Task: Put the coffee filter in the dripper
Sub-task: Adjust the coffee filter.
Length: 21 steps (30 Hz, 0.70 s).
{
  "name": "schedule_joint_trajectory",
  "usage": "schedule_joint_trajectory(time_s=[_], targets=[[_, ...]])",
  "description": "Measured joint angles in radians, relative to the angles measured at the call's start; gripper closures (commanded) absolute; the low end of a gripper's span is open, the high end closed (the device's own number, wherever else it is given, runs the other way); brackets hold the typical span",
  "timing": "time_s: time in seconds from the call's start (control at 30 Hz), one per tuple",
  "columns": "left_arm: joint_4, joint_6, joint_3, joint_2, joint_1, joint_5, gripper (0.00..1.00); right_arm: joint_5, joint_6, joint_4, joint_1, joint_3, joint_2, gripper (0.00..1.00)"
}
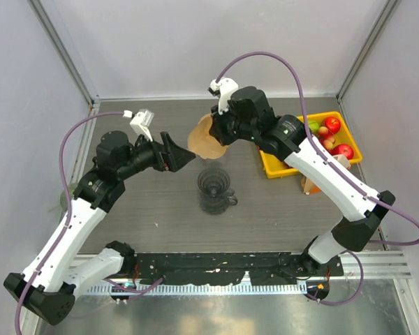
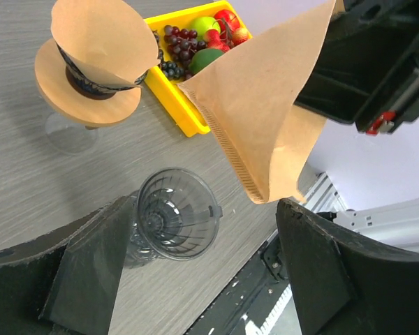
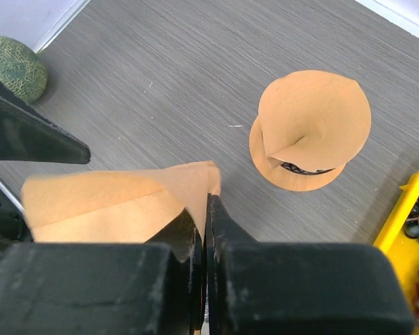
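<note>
A brown paper coffee filter (image 1: 204,139) hangs in the air, pinched by its edge in my shut right gripper (image 1: 220,130). It also shows in the right wrist view (image 3: 105,206), held at the fingertips (image 3: 207,209), and in the left wrist view (image 2: 265,112). The clear glass dripper (image 1: 215,188) stands on the table just below and in front of the filter, and is empty in the left wrist view (image 2: 176,213). My left gripper (image 1: 180,158) is open and empty, pointing at the filter from the left, its jaws wide (image 2: 209,279).
A wooden stand holding another brown filter (image 2: 91,70) stands by the yellow fruit bin (image 1: 283,167), also in the right wrist view (image 3: 311,132). A green melon (image 3: 14,66) lies at the table's left edge.
</note>
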Motion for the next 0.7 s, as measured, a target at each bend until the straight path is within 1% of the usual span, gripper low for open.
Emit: schedule_joint_trajectory(time_s=[0.2,0.3,0.4,0.53,0.7], targets=[[0.034,-0.060,0.011,0.033,-0.037,-0.052,0.15,0.139,0.009,0.027,0.062,-0.027,-0.016,0.95],[0.067,-0.109,0.011,0.038,-0.043,-0.066,0.13,0.203,0.010,0.037,0.085,-0.032,-0.016,0.95],[0.095,-0.158,0.011,0.041,-0.046,-0.082,0.09,0.249,0.010,0.046,0.104,-0.032,-0.016,0.95],[0.135,-0.199,0.000,0.038,-0.046,-0.084,0.09,0.301,0.006,0.059,0.117,-0.033,-0.016,0.95],[0.138,-0.198,-0.038,-0.010,-0.020,-0.081,0.01,0.346,-0.009,0.077,0.115,-0.074,-0.035,0.95]])
